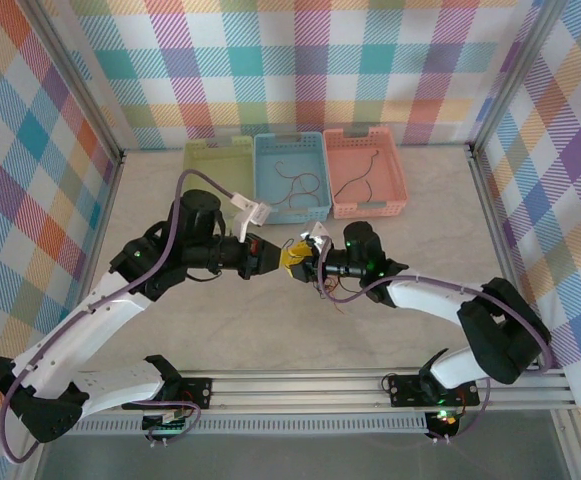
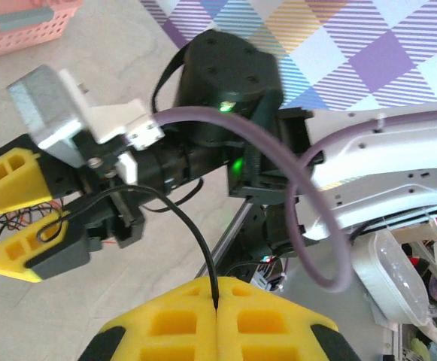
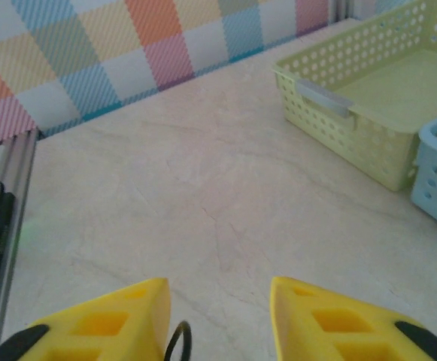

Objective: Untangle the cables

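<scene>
The left wrist shows us what the overhead view hides: the left pincer (image 2: pixel 216 289) has its yellow pads pressed together on a thin black cable (image 2: pixel 192 226), which arcs towards the right pincer (image 2: pixel 3 219), whose fingers stand apart. Overhead, both arms bend inward, their pincers nearly meeting above the pale marbled desk (image 1: pixel 260 325) beside the loose red-and-black cable tangle (image 1: pixel 330 290)

Enclosure: walls (image 1: pixel 310 60) on the left, back and right, all in the same pastel plaid print. Aluminium profile posts (image 1: pixel 70 75) run along the wall joins, and a slotted aluminium rail (image 1: pixel 300 385) lies along the near edge. Worktop (image 1: pixel 270 330): pale beige, matte, with faint marble-like veining. Light is even and diffuse, and shadows are soft.
</scene>
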Controlling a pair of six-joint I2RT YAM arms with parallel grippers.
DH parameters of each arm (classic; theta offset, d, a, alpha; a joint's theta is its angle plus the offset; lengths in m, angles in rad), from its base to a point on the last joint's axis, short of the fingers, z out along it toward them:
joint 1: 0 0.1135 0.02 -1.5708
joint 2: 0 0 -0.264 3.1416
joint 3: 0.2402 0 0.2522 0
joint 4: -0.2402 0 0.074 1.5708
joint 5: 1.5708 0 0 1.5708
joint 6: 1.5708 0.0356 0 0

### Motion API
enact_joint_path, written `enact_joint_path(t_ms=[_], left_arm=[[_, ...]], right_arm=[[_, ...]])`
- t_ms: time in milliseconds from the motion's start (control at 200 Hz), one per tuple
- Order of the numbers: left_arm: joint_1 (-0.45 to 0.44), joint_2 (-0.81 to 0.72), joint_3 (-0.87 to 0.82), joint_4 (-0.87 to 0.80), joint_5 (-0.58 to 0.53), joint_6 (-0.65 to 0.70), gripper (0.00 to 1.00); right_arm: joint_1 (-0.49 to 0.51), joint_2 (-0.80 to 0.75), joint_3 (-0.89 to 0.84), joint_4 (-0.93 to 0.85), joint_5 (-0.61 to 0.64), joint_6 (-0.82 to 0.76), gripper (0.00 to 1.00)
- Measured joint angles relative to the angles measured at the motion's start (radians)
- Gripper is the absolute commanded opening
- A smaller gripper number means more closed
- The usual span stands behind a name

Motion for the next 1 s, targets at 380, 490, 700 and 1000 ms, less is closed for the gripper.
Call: enact_joint_path(t_ms=[380,490,700,1000], left_arm=[[0.000,-0.061,0.169,-0.031,0.057,-0.005,0.00],[0.000,-0.082,0.214,-0.048,0.066,-0.005,0.00],[0.000,-0.131,0.286,-0.079,0.042,-0.005,0.00],[0.000,-0.216,0.363,-0.125,-0.026,-0.007,0.00]], right_arm=[[0.000,0.079,0.000,0.027,0.119,-0.005,0.29],[-0.003,0.079,0.000,0.026,0.141,-0.005,0.26],[-0.026,0.079,0.000,0.010,0.187,0.008,0.21],[-0.087,0.079,-0.006,-0.011,0.250,0.064,0.16]])
